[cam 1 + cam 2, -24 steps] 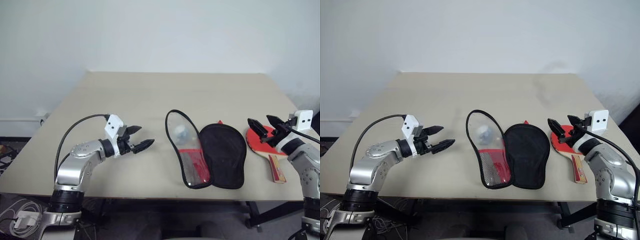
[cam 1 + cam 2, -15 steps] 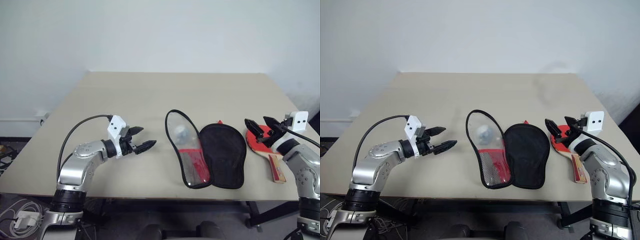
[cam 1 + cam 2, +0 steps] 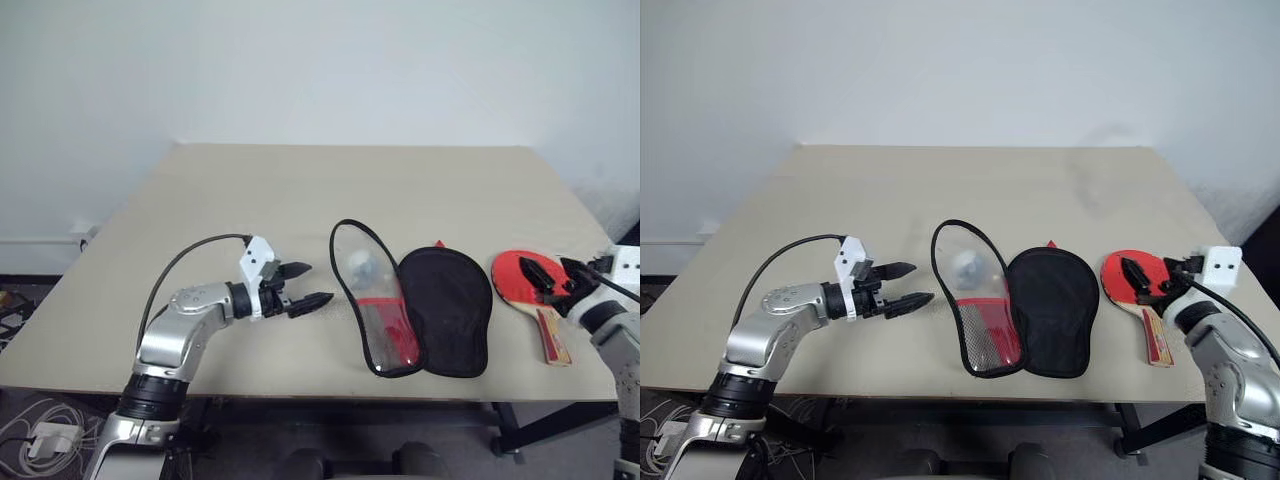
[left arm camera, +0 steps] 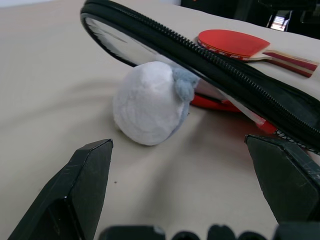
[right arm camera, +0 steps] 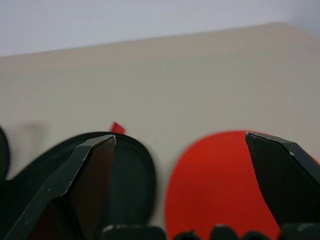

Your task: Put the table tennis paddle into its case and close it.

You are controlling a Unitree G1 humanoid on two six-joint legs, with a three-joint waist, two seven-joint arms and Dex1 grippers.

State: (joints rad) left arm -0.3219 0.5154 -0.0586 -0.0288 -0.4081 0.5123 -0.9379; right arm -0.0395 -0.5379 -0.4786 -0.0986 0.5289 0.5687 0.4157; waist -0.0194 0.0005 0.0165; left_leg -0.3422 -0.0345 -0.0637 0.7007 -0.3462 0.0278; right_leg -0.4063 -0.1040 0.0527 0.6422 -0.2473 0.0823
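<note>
Two things matter to me on the table: the case and the table tennis paddle. I will use the case as my marker. It lies spread open in two halves near the front edge of the table, between my two arms. My left gripper hangs just to the left of the case, above the table, with its tips pointing at the clear half. Its two black fingers are spread wide and hold nothing. The paddle lies flat just to the right of the case, not touching it, with its handle pointing toward me. My right gripper hangs over the round red face of the paddle, well clear of it and not touching it. Its fingers are spread wide too and hold nothing. The case has one clear plastic half with a black zip edge, and one black cloth half beside it. A small white ball sits against the clear half. Something red shows through the plastic. The paddle has a round red face and a light wooden handle with a red stripe.
</note>
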